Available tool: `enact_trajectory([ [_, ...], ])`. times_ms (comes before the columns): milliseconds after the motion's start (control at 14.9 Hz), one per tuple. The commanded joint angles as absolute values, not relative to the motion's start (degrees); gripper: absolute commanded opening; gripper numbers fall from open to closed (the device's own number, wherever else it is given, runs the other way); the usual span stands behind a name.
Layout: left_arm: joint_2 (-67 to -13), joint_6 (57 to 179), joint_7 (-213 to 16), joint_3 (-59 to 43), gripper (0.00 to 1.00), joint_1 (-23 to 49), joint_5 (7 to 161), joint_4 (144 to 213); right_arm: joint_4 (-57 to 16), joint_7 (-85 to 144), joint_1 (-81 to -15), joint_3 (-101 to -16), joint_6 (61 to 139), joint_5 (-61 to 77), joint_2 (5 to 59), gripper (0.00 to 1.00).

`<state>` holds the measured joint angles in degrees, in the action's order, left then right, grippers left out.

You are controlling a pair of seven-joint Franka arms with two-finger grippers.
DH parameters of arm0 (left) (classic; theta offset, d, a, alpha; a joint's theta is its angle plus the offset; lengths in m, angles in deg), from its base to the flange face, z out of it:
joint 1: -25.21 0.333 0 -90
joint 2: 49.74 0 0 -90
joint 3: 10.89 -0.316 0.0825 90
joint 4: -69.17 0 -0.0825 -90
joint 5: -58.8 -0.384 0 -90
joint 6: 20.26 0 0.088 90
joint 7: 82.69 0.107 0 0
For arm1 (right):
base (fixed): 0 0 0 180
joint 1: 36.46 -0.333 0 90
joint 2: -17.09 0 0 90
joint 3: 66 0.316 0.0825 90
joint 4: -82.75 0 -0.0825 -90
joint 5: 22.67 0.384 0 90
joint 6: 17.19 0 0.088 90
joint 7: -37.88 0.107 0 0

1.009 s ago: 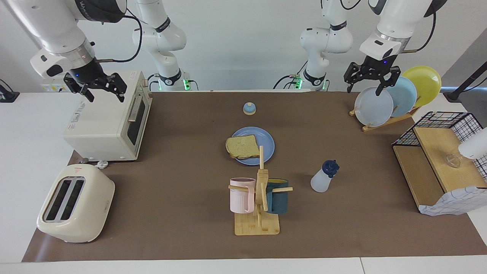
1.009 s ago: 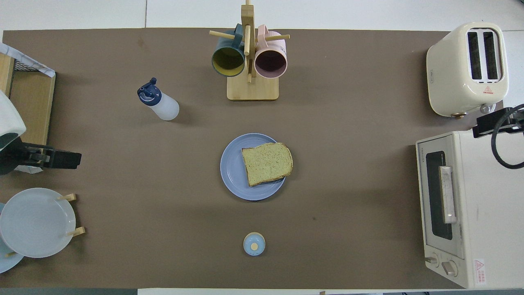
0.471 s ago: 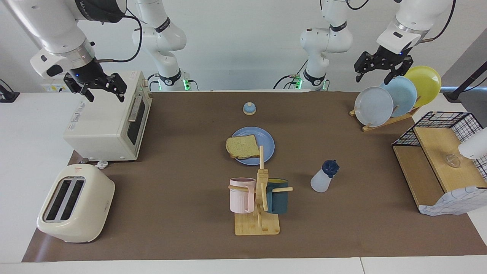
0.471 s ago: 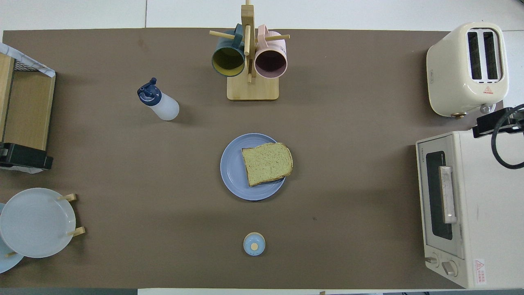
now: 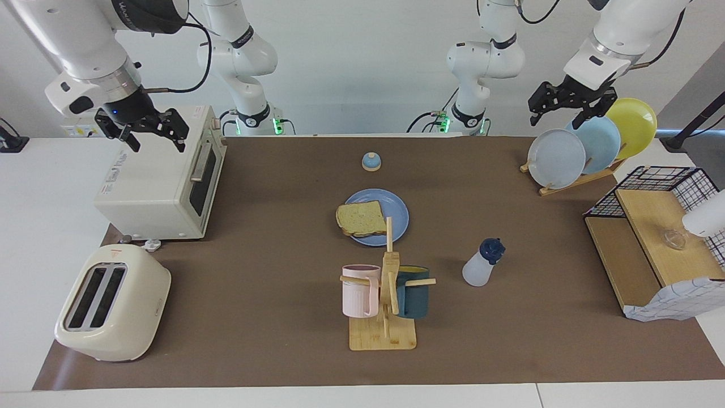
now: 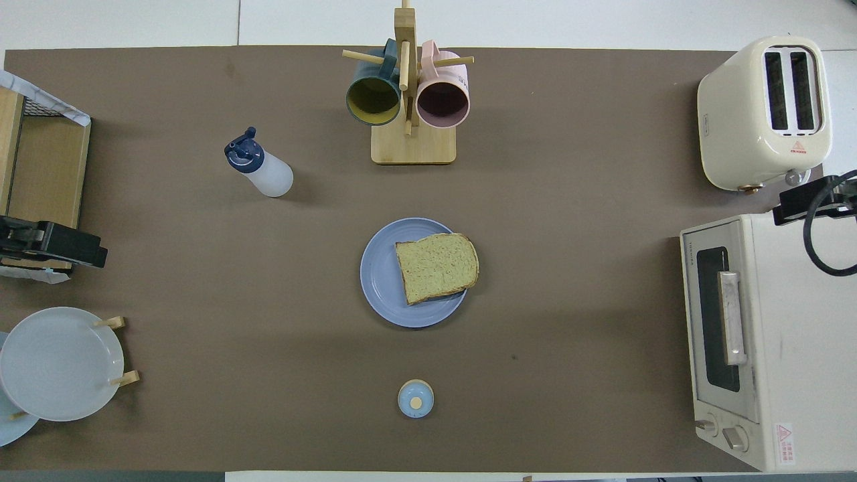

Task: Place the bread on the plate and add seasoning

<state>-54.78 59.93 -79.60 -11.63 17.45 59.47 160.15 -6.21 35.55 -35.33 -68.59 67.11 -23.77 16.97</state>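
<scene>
Both grippers — left, right — open, empty, well apart from bread on plate.

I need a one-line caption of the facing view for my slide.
Bread lies on plate, seasoning stands nearby, both claws raised and open.

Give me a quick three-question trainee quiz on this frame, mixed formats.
1. True or false: the bread lies wholly inside the plate rim.
2. What stands nearest the bottle? A) bell B) mug rack C) toaster
3. Fill in: the left gripper hangs near the ____ of upright plates.

Key:
1. False. One edge overhangs the rim toward the right arm's end.
2. B. The mug rack is beside it; the bell and toaster are farther off.
3. Rack. The right gripper hangs over the oven; both have open fingers, holding nothing.
</scene>
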Motion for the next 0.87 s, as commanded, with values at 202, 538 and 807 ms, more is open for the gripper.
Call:
enact_trajectory([
  [202, -54.9, 58.5, -80.3, -6.6, 1.00, 23.2, 60.0, 158.8, -8.0, 34.9, -34.9, -68.5, 68.0, -23.7, 15.6, 1.00],
  [538, -53.0, 56.3, -80.9, -6.7, 1.00, 23.0, 59.4, 156.1, -8.0, 34.9, -34.9, -68.5, 68.0, -23.7, 15.6, 1.00],
  [807, -52.7, 58.0, -84.4, -6.8, 1.00, 22.0, 59.5, 157.4, -8.0, 34.9, -34.9, -68.5, 68.0, -23.7, 15.6, 1.00],
])
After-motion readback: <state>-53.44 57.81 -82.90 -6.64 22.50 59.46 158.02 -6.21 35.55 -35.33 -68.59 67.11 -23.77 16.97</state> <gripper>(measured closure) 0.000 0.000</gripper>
